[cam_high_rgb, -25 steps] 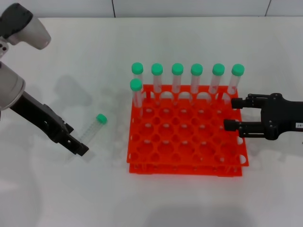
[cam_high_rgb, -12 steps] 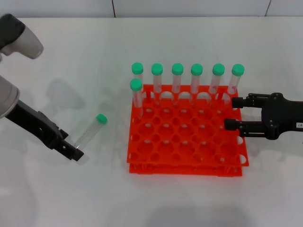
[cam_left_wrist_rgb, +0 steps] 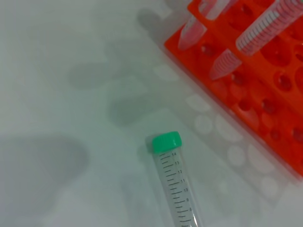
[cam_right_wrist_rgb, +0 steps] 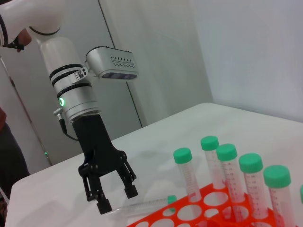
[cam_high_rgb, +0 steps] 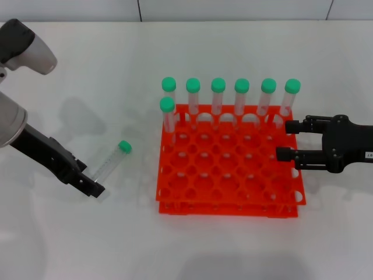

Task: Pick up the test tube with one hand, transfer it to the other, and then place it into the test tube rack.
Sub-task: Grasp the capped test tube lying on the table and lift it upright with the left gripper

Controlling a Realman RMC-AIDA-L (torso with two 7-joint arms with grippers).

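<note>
The test tube (cam_high_rgb: 109, 161), clear with a green cap, lies on the white table left of the rack, its cap toward the rack. It also shows in the left wrist view (cam_left_wrist_rgb: 176, 189) and the right wrist view (cam_right_wrist_rgb: 144, 206). My left gripper (cam_high_rgb: 92, 185), on the wrist with the green ring, is open and low at the tube's pointed end; the right wrist view shows its spread fingers (cam_right_wrist_rgb: 117, 198) empty. The orange-red test tube rack (cam_high_rgb: 230, 175) stands at centre. My right gripper (cam_high_rgb: 285, 140), black with a white label, is open and empty over the rack's right edge.
Several green-capped tubes (cam_high_rgb: 218, 96) stand in the rack's back row, and one more (cam_high_rgb: 168, 114) in the second row at the left. The rack's corner shows in the left wrist view (cam_left_wrist_rgb: 265, 109). White table (cam_high_rgb: 233, 251) lies all around.
My left gripper has drawn back a little to the left, away from the tube's middle toward its tip. The tube and the right gripper have not moved.
</note>
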